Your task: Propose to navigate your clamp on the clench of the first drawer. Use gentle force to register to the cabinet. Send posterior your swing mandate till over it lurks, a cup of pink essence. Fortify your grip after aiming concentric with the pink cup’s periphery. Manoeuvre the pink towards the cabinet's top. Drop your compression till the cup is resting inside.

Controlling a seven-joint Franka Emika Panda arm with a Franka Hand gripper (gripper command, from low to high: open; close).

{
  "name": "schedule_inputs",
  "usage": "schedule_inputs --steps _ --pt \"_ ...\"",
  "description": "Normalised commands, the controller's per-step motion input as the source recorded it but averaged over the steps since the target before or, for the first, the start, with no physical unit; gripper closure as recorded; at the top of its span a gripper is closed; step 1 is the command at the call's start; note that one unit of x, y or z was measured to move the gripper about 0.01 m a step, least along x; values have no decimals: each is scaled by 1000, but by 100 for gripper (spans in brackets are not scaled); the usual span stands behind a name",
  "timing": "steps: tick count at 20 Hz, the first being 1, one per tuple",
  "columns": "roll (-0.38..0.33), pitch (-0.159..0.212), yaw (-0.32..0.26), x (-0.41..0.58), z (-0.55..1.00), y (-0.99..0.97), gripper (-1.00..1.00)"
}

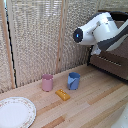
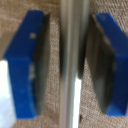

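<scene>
In the wrist view my gripper (image 2: 70, 62) is closed, and its two blue fingers (image 2: 30, 65) clamp a slim silver bar handle (image 2: 74, 30). Behind the bar is a grainy brown drawer front (image 2: 55, 12). In the exterior view the white arm (image 1: 97, 30) reaches to the dark brown cabinet (image 1: 112, 62) at the exterior view's right, and the arm hides the gripper there. The pink cup (image 1: 47, 82) stands upright on the wooden table, well away from the arm.
A blue cup with a handle (image 1: 73, 81) stands next to the pink cup. A small yellow block (image 1: 62, 94) lies in front of both cups. A white plate (image 1: 15, 112) sits at the near corner. A slatted screen (image 1: 35, 35) backs the table.
</scene>
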Motion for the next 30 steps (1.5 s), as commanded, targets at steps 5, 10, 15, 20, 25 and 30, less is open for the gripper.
schedule_inputs --steps 5,10,15,20,25,30 --pt "193 4 -17 93 419 534 -100" --pt "245 0 -90 159 354 559 -100" --pt "234 0 -164 219 310 401 -100" --pt "277 14 -160 187 233 392 -100" --pt "285 17 -177 143 211 362 -100" --pt "288 17 -180 137 203 354 -100"
